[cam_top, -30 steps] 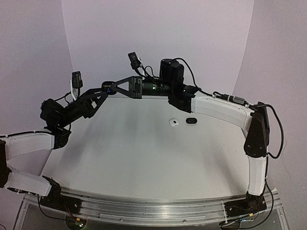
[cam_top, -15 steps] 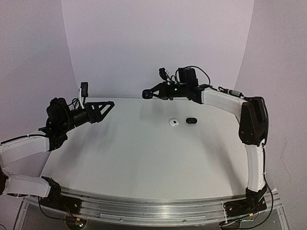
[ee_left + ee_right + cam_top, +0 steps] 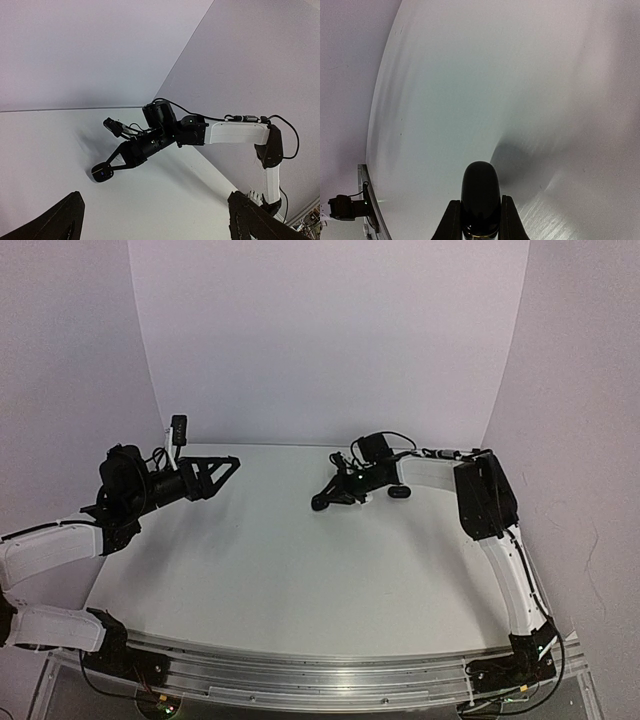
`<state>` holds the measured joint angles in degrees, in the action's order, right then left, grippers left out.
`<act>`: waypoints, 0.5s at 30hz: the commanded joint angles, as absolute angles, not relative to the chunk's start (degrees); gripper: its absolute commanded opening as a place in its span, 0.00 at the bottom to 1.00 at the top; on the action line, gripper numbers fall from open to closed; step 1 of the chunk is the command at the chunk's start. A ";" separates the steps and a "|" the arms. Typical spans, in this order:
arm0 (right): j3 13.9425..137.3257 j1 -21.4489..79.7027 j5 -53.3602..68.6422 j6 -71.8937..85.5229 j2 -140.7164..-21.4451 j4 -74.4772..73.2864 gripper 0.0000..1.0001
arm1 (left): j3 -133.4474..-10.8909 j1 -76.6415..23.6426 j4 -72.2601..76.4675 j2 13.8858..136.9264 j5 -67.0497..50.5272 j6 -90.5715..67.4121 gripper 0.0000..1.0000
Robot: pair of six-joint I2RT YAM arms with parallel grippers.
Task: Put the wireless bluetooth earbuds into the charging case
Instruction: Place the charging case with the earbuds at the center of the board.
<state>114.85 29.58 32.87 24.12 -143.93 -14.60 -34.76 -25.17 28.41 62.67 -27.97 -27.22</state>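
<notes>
Grasp check: right hand (image 3: 480,221) clamps black charging case (image 3: 480,192).
I see left hand (image 3: 226,471) spread wide, above counter (image 3: 300,570).

Glossy black case (image 3: 480,192), probably plastic; smooth matt white table (image 3: 470,75).

Left arm (image 3: 50,545) first: glossy white shells on the long links, black housings at every joint. Its left pincer (image 3: 156,212) is matte black, with fingers (image 3: 62,222) that are broad, flat, tapering wedges. A small black camera box (image 3: 178,428) sits above it on a pale bracket. Now the right arm (image 3: 512,575): same white casing, with a chunky black elbow block (image 3: 485,498). Black cables (image 3: 280,120) loop along it, joined by a grey connector (image 3: 245,118) on the forearm. The right pincer (image 3: 321,503) is black too, on an open triangular frame, and its fingers (image 3: 452,220) are smooth and slim. Black bases (image 3: 103,638) are bolted to a silver rail (image 3: 320,672).
</notes>
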 commanded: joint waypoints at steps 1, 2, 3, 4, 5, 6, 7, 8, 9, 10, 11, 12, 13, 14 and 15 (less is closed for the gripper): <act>122.42 29.10 36.19 25.36 -147.28 -13.54 0.00 | -34.63 -25.11 30.15 62.49 -28.87 -27.03 0.99; 122.72 28.99 36.14 25.44 -147.84 -13.54 0.00 | -34.63 -25.13 30.33 62.48 -28.87 -26.94 1.00; 123.07 28.85 36.11 25.56 -148.58 -13.54 0.00 | -34.61 -25.14 30.43 62.38 -28.80 -26.87 1.00; 123.49 28.73 36.11 25.70 -149.39 -13.54 0.00 | -34.58 -25.14 30.49 62.26 -28.71 -26.84 1.00; 124.01 28.60 36.22 25.80 -150.10 -13.58 0.00 | -34.53 -25.14 30.48 62.18 -28.70 -26.89 0.99; 124.47 28.44 36.45 25.83 -150.71 -13.62 0.00 | -34.45 -25.14 30.41 62.06 -28.72 -26.89 0.99; 125.04 28.42 36.80 25.83 -151.38 -13.62 0.00 | -34.36 -25.14 30.26 61.99 -28.72 -26.89 1.00; 125.56 28.45 37.15 25.89 -152.02 -13.62 0.00 | -34.29 -25.14 30.16 61.98 -28.69 -26.96 1.00; 125.71 28.41 37.36 26.02 -152.51 -13.62 0.00 | -34.28 -25.15 30.07 62.02 -28.66 -27.01 0.99; 125.64 28.39 37.36 26.09 -152.63 -13.62 0.00 | -34.28 -25.14 29.95 62.01 -28.65 -27.06 1.00; 125.29 28.37 36.95 26.00 -152.71 -13.62 0.00 | -34.26 -25.14 29.99 61.97 -28.59 -27.04 0.99; 125.14 28.37 36.68 25.91 -152.69 -13.62 0.00 | -34.20 -25.14 30.04 61.95 -28.53 -26.98 0.99; 125.14 28.33 36.43 25.69 -152.73 -13.62 0.00 | -34.19 -25.14 30.06 61.95 -28.53 -27.03 0.99; 125.39 28.25 36.24 25.58 -152.95 -13.61 0.02 | -34.14 -25.14 30.15 61.99 -28.60 -27.15 0.99; 125.73 28.23 36.03 25.47 -153.21 -13.57 0.05 | -34.11 -25.15 30.29 62.06 -28.62 -27.28 0.99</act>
<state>123.76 28.42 36.74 26.00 -151.35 -12.87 -34.59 -25.17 28.51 62.67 -28.36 -27.24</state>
